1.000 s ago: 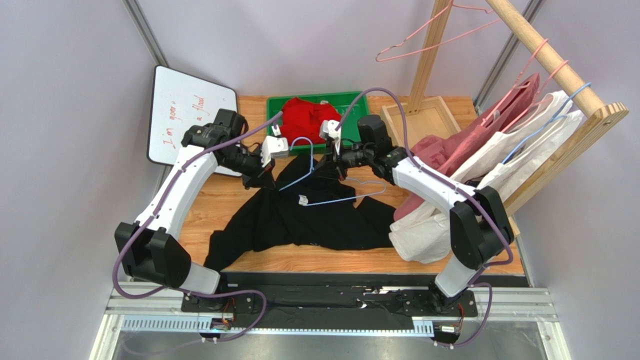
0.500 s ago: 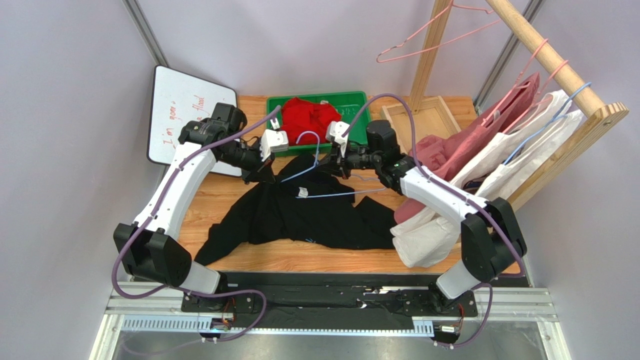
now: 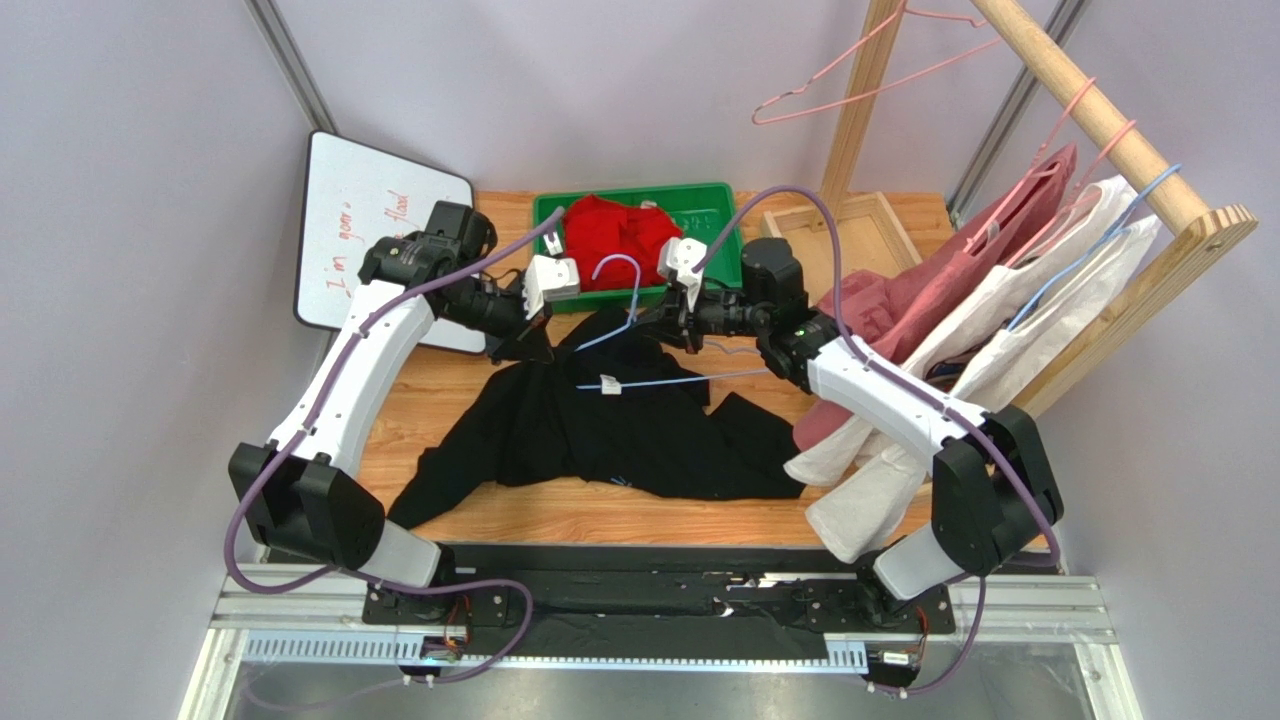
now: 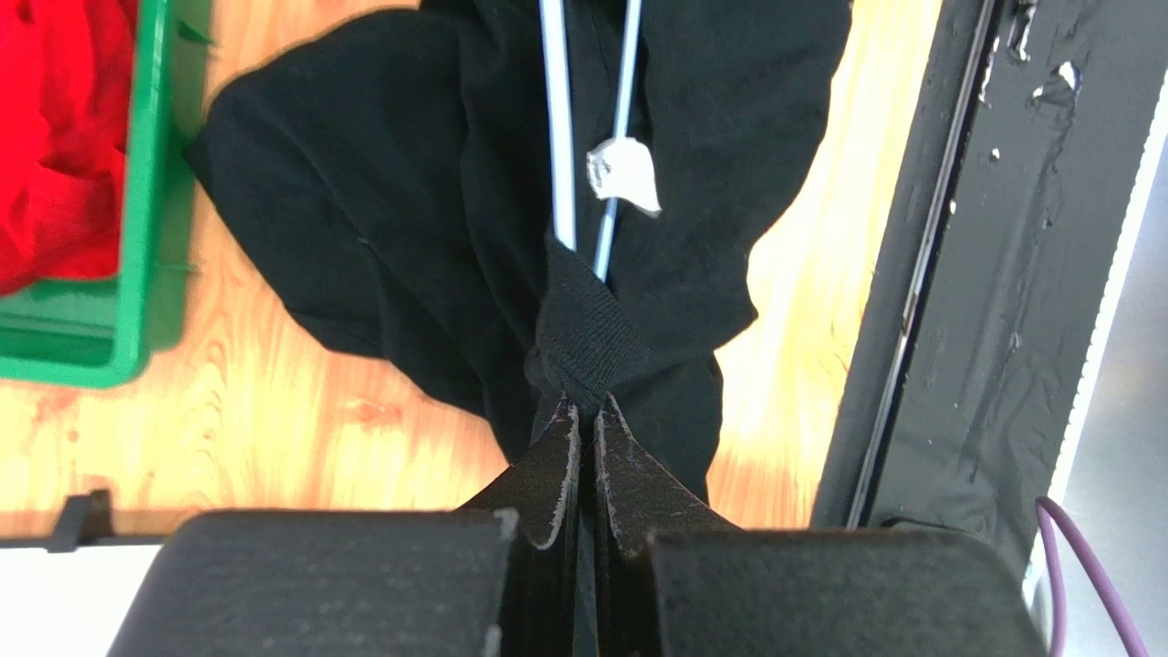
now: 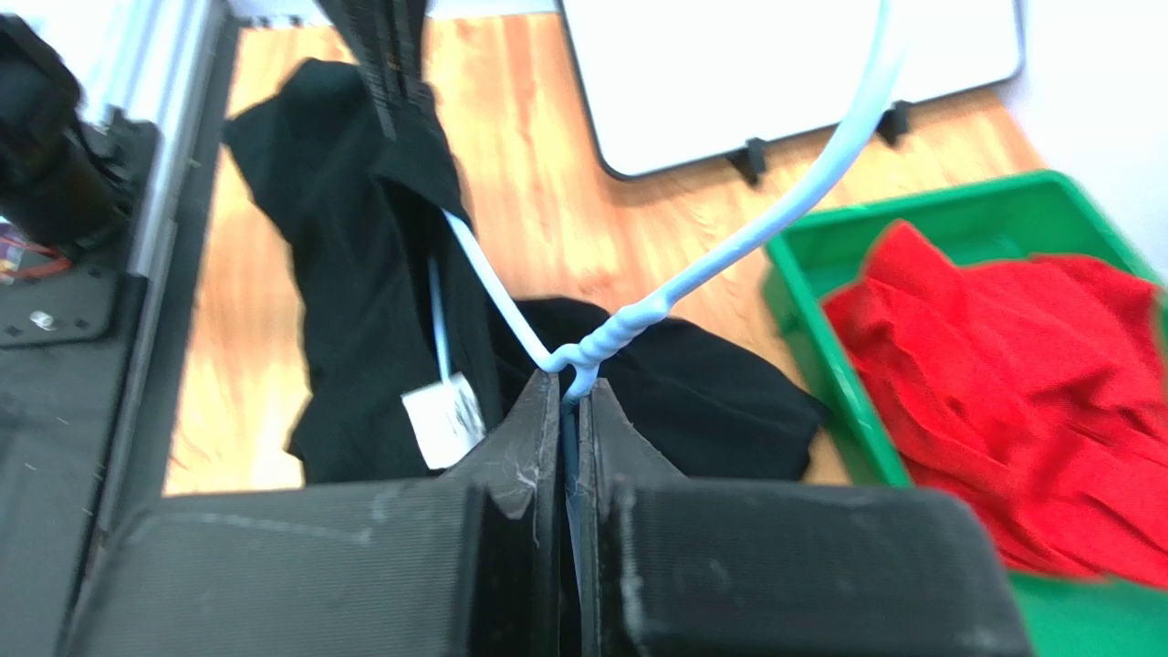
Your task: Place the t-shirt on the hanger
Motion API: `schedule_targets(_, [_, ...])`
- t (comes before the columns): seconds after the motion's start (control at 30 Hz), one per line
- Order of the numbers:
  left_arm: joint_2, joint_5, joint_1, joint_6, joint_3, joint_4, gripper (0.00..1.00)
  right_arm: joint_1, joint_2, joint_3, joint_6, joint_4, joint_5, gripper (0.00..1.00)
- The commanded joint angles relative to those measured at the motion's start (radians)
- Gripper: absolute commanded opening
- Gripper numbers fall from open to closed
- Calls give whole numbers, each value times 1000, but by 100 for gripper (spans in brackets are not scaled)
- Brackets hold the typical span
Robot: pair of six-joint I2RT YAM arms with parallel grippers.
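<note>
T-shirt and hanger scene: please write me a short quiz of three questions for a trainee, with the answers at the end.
1. True or false: the right gripper is shut on the hanger at the twisted neck below its hook.
2. What does the left gripper pinch? A) a pink hanger B) the t-shirt C) a white shirt
3. Fill in the colour: the red garment lies in a ___ bin.
Key: 1 true; 2 B; 3 green.
</note>
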Motion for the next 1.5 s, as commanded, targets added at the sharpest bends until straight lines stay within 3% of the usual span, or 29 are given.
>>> schedule_targets(0.0, [5, 66, -10, -3, 50, -5, 0, 36, 29, -30, 120, 251, -2, 0])
schedule_targets(0.27, [-9, 91, -22, -51, 27, 41, 1, 74, 109, -53, 350, 530, 32, 0])
schedule_targets(0.37, [-17, 51, -23, -74, 19, 57, 15, 80, 123, -58, 386, 569, 24, 0])
schedule_targets(0.4, [-15, 31, -22, -72, 23, 49, 25, 82, 118, -59, 384, 569, 21, 0])
schedule_targets(0.57, [27, 35, 64, 100, 142, -142, 47, 82, 101, -85, 369, 569, 4, 0])
schedule_targets(0.67, [-2, 16, 72, 205, 119, -163, 55, 82, 98, -91, 369, 573, -13, 0])
schedule_targets(0.7, [-30, 17, 72, 219, 78, -152, 63, 82, 98, -90, 372, 577, -16, 0])
schedule_targets(0.9, [-115, 46, 69, 254, -80, 38, 69, 82, 104, -76, 399, 612, -33, 0])
schedule_targets(1.13, [-103, 62, 35, 235, -171, 187, 65, 96, 109, -58, 444, 662, -50, 0])
schedule_targets(1.23, [-95, 71, 9, 204, -200, 236, 57, 109, 122, -50, 448, 676, -51, 0])
schedule_targets(1.33, [-101, 82, -17, 187, -223, 262, 40, 117, 139, -35, 452, 684, -42, 0])
schedule_targets(1.37, [-107, 83, -23, 181, -234, 267, 29, 120, 142, -24, 452, 684, -39, 0])
schedule_targets(1.43, [-112, 88, -31, 169, -246, 264, 17, 122, 150, -15, 456, 673, -37, 0])
schedule_targets(1.47, [-112, 86, -31, 155, -251, 259, 3, 119, 147, -6, 452, 650, -39, 0])
